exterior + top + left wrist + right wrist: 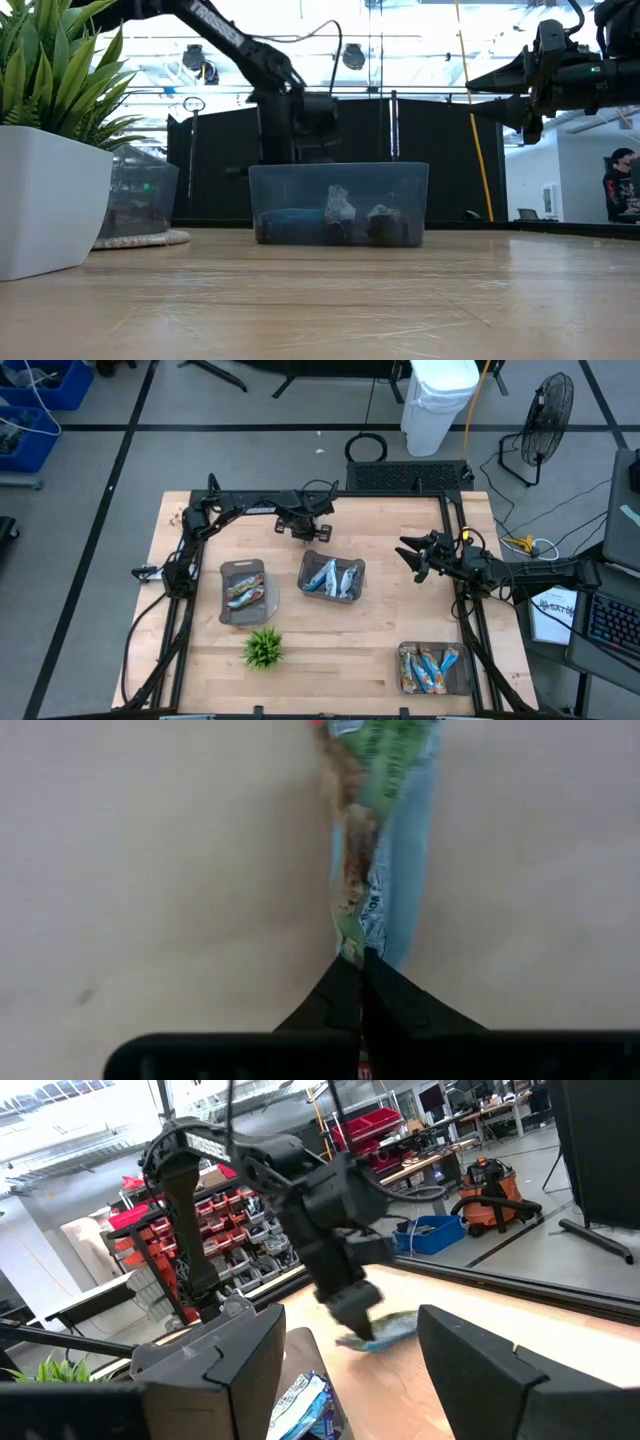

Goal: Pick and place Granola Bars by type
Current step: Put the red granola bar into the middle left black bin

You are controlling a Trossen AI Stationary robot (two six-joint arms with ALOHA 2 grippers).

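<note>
My left gripper (304, 532) stands beyond the middle tray (332, 577), pointing down and shut on a granola bar (385, 840) in a blue-and-green wrapper. The right wrist view shows that same bar (378, 1336) under the dark fingers. Several blue bars lie in the middle tray, more lie in the left tray (245, 588), and others lie in the tray at the near right (433, 668). My right gripper (415, 560) hangs open over the table's right half and holds nothing. My left gripper pinches one end of the bar's wrapper (358, 948) between its two fingertips, coming from above and pointing down. The bar sticks out sideways from the fingertips, close over the tabletop. I cannot tell whether its free end (405, 1320) touches the wood.
A small green plant (263, 648) in a white pot (45, 195) stands near the front edge, left of centre. The low view shows the middle tray (338, 205) as a clear-walled box. Bare wood lies between the trays and along the far edge.
</note>
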